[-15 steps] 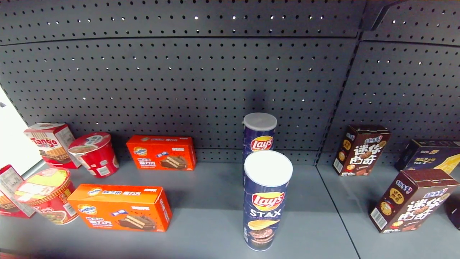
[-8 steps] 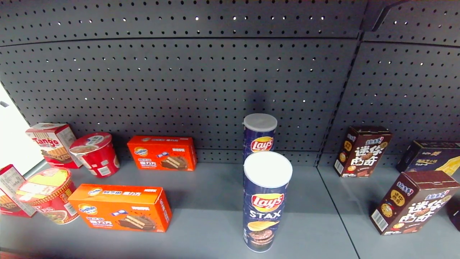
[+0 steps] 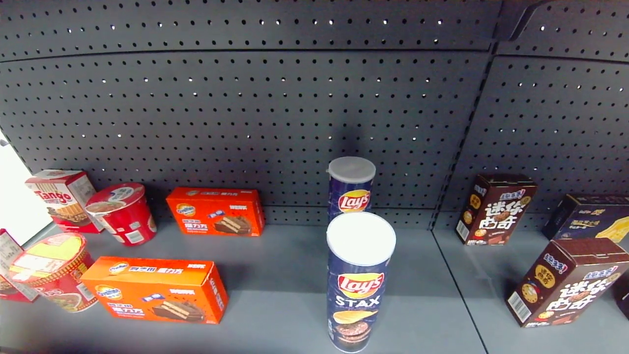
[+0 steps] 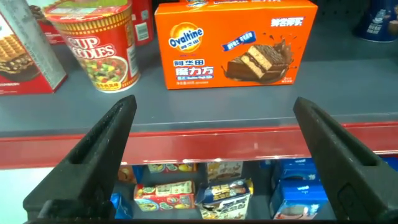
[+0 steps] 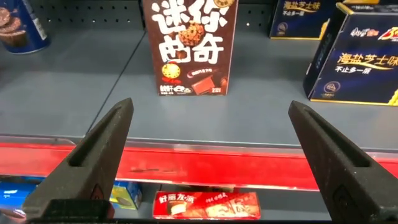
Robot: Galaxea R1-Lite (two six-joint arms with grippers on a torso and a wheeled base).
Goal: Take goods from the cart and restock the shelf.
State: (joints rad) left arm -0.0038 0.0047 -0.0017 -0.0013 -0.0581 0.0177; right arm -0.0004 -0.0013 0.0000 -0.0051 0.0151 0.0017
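Along the front edge of the shelf [image 3: 285, 265], you have both grippers facing the goods, and neither holds anything. Your left gripper [image 4: 214, 106] has its fingers [image 4: 93, 162] spread wide in front of the orange box [image 4: 235, 43], with a cup noodle [image 4: 99, 46] just beside that box. Your right gripper [image 5: 211, 106] is spread wide too, facing a brown cookie box [image 5: 189, 46]. Mid-shelf, two chip cans [image 3: 358, 275] stand upright one behind the other, the rear one against the back panel [image 3: 245, 123].
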